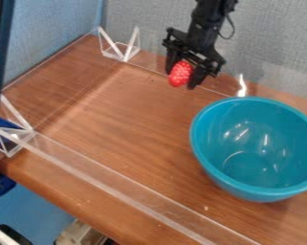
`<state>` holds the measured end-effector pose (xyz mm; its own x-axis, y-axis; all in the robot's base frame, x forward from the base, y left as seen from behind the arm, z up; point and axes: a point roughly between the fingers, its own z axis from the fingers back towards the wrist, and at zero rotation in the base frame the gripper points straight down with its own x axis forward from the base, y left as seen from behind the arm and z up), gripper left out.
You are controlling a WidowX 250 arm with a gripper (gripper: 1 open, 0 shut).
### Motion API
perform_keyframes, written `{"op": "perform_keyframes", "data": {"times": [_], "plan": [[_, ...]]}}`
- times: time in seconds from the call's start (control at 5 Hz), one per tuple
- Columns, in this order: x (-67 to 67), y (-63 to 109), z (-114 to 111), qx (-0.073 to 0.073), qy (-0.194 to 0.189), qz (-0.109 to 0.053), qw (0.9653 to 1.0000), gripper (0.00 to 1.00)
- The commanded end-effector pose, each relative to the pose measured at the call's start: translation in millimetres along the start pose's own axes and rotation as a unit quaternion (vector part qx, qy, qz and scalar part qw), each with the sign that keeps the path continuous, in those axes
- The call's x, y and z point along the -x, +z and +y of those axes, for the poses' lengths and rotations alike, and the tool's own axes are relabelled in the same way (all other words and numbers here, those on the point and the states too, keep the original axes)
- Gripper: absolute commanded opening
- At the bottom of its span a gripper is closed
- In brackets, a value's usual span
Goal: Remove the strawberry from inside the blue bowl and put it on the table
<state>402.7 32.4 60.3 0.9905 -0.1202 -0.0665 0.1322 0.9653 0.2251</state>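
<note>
Gripper (183,74) is pinching the strawberry (180,75) tight, hanging w/ it above the table (118,105), left of the blue bowl (255,148), near the back wall.

From my seat at the controls, the blue bowl (255,145) sits on the table (118,110) at the right side of the view, toward the near edge. The gripper (183,73) hangs behind and to the left of the bowl, well clear of its rim, with the strawberry (182,74) between its jaws — above the tabletop, not in the bowl. A low acrylic wall (104,184) runs along the near-left edge; a bracket (12,134) stands at its left end, and another bracket (119,44) stands at the far corner, left of the gripper.
</note>
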Motion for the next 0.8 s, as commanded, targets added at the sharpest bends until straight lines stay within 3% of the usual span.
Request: {"op": "perform_keyframes", "data": {"times": [0.0, 0.2, 0.6], "plan": [[-8.0, 13.6, 21.6, -0.007, 0.017, -0.024, 0.9996, 0.00], [-14.0, -2.3, 30.9, -0.008, 0.020, -0.010, 0.9997, 0.00], [-13.4, -11.7, 36.7, -0.005, 0.025, -0.004, 0.9997, 0.00]]}}
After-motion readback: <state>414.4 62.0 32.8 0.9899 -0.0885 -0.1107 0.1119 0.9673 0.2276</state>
